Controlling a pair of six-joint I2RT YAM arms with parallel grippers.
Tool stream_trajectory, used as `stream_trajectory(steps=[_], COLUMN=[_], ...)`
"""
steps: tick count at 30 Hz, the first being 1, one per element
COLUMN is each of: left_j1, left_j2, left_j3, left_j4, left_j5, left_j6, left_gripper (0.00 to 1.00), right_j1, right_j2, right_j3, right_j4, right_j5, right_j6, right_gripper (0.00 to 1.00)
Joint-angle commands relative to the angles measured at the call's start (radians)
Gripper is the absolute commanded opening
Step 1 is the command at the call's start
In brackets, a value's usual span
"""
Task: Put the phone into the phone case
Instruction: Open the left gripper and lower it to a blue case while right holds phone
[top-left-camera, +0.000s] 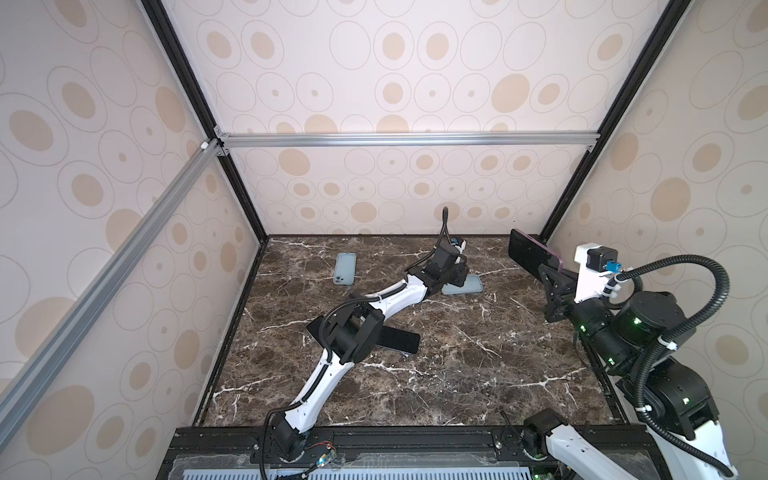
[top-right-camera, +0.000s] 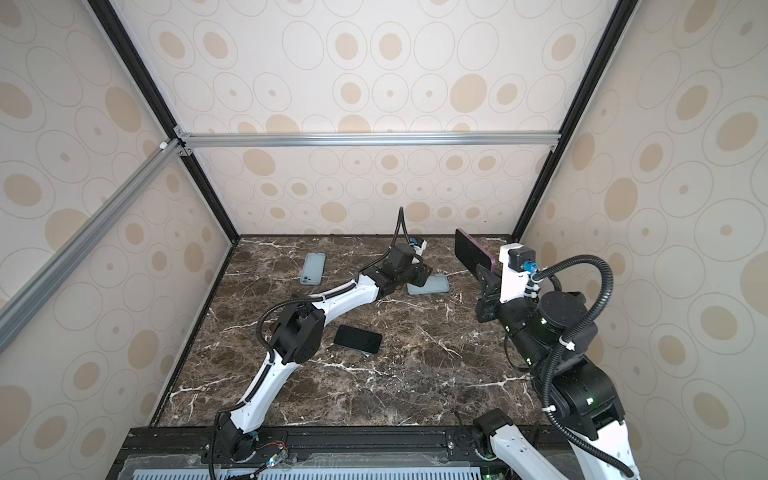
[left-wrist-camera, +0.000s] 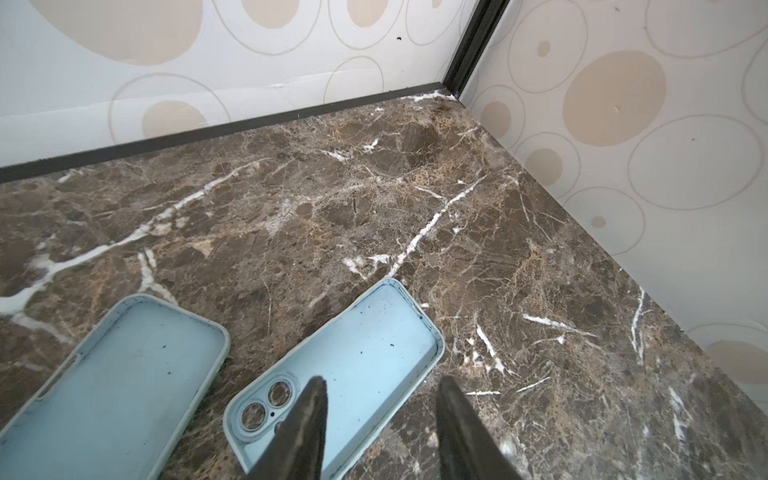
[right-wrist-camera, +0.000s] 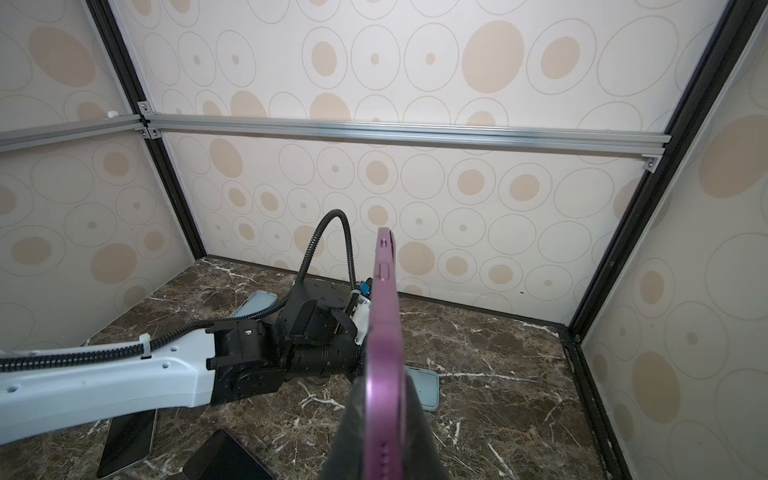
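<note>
Above the far right of the marble table (top-left-camera: 457, 374), the right claw (right-wrist-camera: 384, 401) is clamped on a purple phone (right-wrist-camera: 385, 324). It holds the phone up on edge, well clear of the surface. Near the table's far middle, the left claw (left-wrist-camera: 382, 380) stands partly open and empty. One finger (left-wrist-camera: 309, 415) is over the inside of a light blue phone case (left-wrist-camera: 374, 332), the other over bare marble (whether either touches, I cannot tell). A second blue case (top-left-camera: 345, 268) lies flat further left. A black phone (top-right-camera: 358, 338) lies nearer the front, beside the elbow of the left arm (top-right-camera: 299, 328).
</note>
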Motion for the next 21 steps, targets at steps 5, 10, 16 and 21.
stream_trajectory(steps=[5,10,16,21], left_j1=[-0.017,-0.018,-0.02,-0.021], left_j2=[0.099,0.18,0.243,0.262], left_j3=[0.132,0.22,0.285,0.285], left_j4=[-0.04,-0.085,-0.102,-0.104], left_j5=[0.017,0.039,0.052,0.054], left_j6=[0.005,0.012,0.021,0.022], left_gripper=[0.38,0.38,0.38,0.38], right_j1=[-0.001,-0.001,-0.002,-0.002], right_j2=[-0.026,-0.024,-0.016,-0.006], right_j3=[-0.035,-0.057,-0.066,-0.063], right_j4=[0.083,0.09,0.106,0.106], right_j5=[-0.002,-0.002,-0.008,-0.022], right_j6=[-0.025,-0.015,-0.007,0.001], right_gripper=[0.0,0.0,0.0,0.0])
